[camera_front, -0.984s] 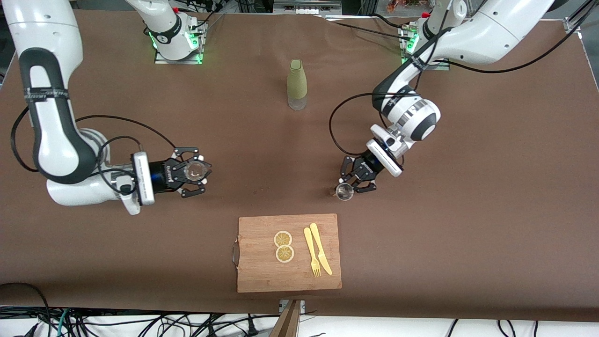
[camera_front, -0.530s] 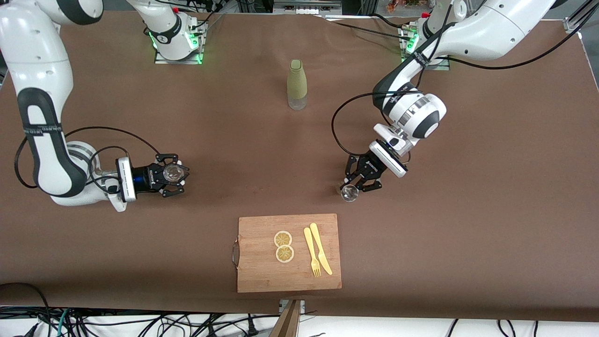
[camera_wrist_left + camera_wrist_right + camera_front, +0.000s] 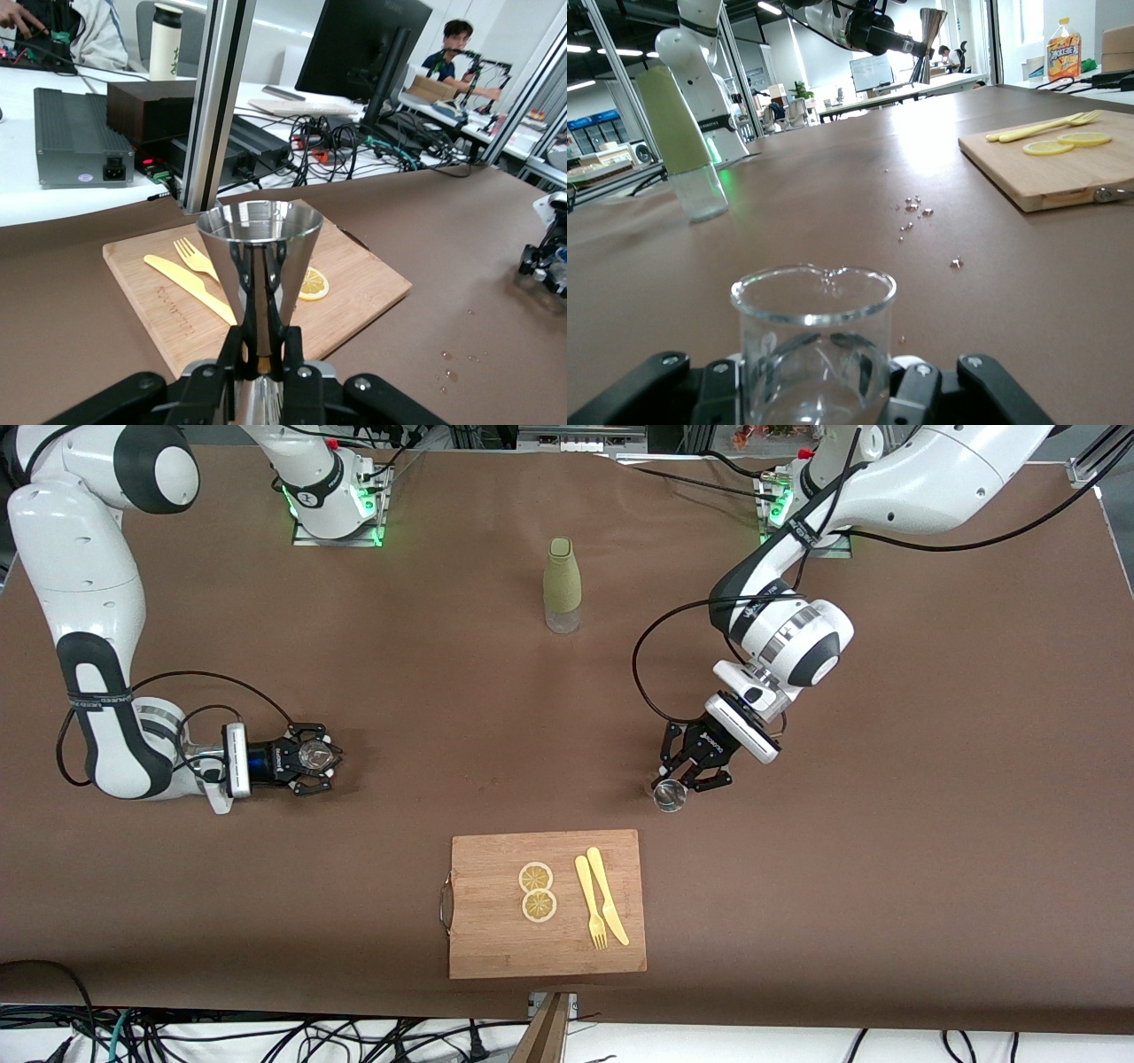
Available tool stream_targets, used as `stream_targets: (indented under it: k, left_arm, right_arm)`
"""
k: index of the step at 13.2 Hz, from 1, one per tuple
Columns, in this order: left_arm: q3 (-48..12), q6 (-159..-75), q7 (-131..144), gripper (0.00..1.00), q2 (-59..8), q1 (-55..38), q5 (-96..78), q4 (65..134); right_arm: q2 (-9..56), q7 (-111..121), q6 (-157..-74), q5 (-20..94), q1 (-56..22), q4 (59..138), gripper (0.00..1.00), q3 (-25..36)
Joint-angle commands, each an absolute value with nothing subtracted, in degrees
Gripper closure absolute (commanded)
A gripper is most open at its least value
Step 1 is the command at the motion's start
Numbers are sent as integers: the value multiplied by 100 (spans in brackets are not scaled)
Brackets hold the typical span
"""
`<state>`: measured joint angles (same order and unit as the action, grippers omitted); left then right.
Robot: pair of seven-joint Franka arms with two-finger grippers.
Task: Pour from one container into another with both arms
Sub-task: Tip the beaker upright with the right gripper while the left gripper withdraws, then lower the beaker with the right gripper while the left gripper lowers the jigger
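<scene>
My left gripper [image 3: 683, 778] is shut on a steel cone-shaped measuring cup [image 3: 671, 795], held upright over the brown table close to the cutting board's corner. In the left wrist view the cup [image 3: 260, 255] stands straight up between my gripper's [image 3: 263, 343] black fingers. My right gripper [image 3: 312, 757] is shut on a clear glass beaker [image 3: 315, 755], low over the table toward the right arm's end. The beaker [image 3: 813, 332] looks empty in the right wrist view, gripper [image 3: 815, 382] clamped round it. That view also shows the steel cup [image 3: 928, 31] raised in the distance.
A wooden cutting board [image 3: 496, 948] near the front camera carries two lemon slices [image 3: 537, 890] and a yellow fork and knife [image 3: 601, 908]. A bottle with a green sleeve [image 3: 562, 583] stands between the arms' bases. Small droplets [image 3: 916, 206] lie on the table.
The right gripper has carried the beaker toward the right arm's end of the table and lower. The left gripper has moved the steel cup slightly toward the left arm's side of the table.
</scene>
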<state>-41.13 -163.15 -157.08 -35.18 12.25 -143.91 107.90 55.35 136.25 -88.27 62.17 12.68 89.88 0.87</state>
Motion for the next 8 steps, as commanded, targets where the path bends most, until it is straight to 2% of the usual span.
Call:
stream_targets:
  k: [1,3,6,7,8]
  left_arm:
    - [-4288,-16084,-16427,100,-3656,1677,-14441,10968]
    - [-4552,-16014,-16427,100,-3656,2028,-13943,11135]
    - [-4483,-15128,-16374,100,-3604,2267,-12888,11635]
    - [-4474,-15065,-16331,100,-3560,2372,-12693,11759]
    - [-4474,-14917,-16330,100,-3507,2469,-12517,11873]
  right_arm:
    - [5704,13903,-8991,6187,1283,8921,87,53]
    - [5853,14070,-9009,6214,1283,8903,87,53]
    - [5889,14142,-9035,6231,1283,8903,86,53]
    - [5889,14142,-9035,6223,1283,8895,76,53]
    - [5889,14133,-9035,6223,1283,8903,14,53]
